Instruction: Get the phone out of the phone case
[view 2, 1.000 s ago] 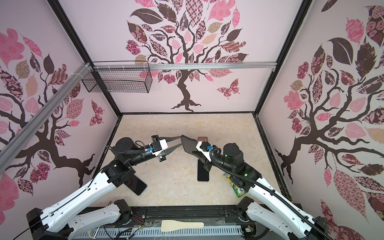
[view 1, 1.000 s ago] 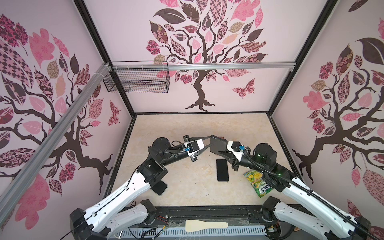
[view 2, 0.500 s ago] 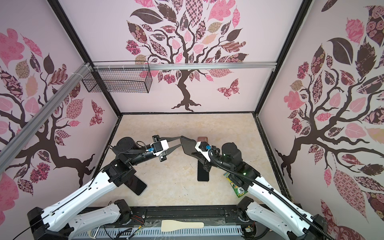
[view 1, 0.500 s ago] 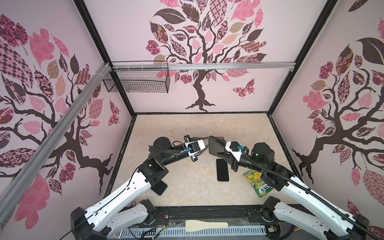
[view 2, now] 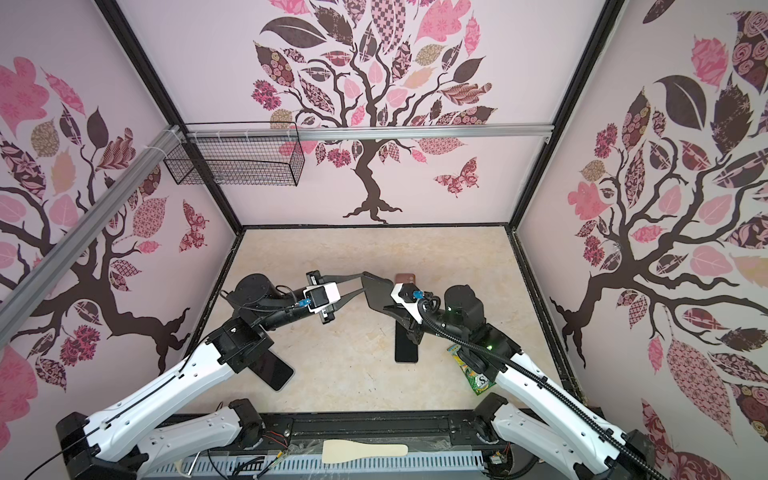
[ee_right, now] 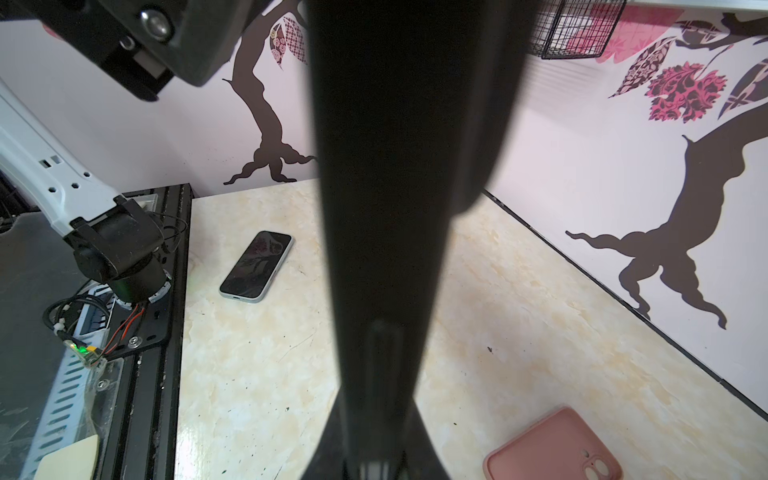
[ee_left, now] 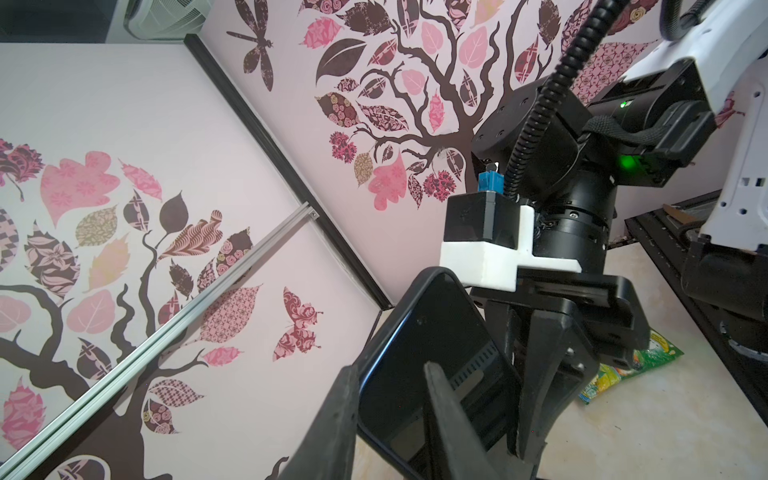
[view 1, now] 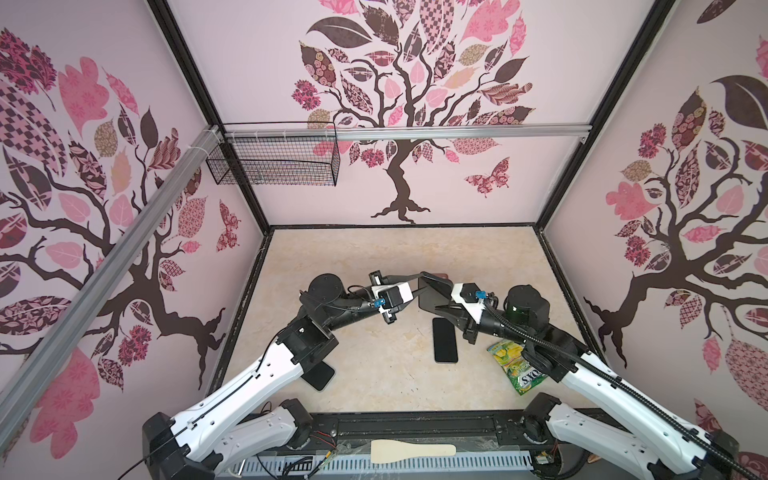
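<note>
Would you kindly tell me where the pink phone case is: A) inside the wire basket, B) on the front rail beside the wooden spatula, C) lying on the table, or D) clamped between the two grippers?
C: the right wrist view shows the pink phone case lying flat on the table.

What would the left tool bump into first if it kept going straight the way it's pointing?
The black cased phone held up by the right tool; the left tool straddles its edge, probably touching.
</note>
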Controlling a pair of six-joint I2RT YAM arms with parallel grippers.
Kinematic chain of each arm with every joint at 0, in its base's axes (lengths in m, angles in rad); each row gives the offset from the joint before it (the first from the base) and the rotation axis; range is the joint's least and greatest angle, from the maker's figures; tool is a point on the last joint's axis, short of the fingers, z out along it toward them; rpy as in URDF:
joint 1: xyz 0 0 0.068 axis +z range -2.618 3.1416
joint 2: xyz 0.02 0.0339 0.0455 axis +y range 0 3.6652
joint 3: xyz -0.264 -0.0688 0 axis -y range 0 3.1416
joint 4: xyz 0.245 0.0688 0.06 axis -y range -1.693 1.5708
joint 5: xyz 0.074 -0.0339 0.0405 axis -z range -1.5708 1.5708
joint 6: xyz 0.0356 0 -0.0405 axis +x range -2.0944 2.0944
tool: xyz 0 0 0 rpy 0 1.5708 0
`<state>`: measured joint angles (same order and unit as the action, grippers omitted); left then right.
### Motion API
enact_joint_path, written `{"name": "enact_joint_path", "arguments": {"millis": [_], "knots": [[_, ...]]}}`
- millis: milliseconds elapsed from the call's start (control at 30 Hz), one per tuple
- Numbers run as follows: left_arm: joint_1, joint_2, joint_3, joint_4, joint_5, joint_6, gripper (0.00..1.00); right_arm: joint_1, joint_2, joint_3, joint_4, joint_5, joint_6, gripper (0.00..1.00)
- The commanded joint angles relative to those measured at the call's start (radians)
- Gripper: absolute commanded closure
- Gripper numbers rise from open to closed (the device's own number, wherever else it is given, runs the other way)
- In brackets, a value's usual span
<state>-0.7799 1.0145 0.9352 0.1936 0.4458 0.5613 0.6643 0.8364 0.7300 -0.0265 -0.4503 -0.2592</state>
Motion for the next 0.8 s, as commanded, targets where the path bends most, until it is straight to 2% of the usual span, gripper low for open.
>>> {"name": "enact_joint_path", "arguments": {"millis": [0, 533, 767], "knots": [[-0.009, 0.041, 0.002, -0.114, -0.022, 0.026, 0.71, 0.018, -0.047, 0.031, 0.139, -0.129, -0.065, 1.0], [-0.025, 0.078, -0.008, -0.138, -0.047, 0.055, 0.71, 0.018, -0.082, -0.001, 0.197, -0.177, -0.112, 1.0], [-0.029, 0.08, -0.02, -0.138, -0.04, 0.048, 0.72, 0.018, -0.091, -0.004, 0.212, -0.152, -0.105, 1.0]]}}
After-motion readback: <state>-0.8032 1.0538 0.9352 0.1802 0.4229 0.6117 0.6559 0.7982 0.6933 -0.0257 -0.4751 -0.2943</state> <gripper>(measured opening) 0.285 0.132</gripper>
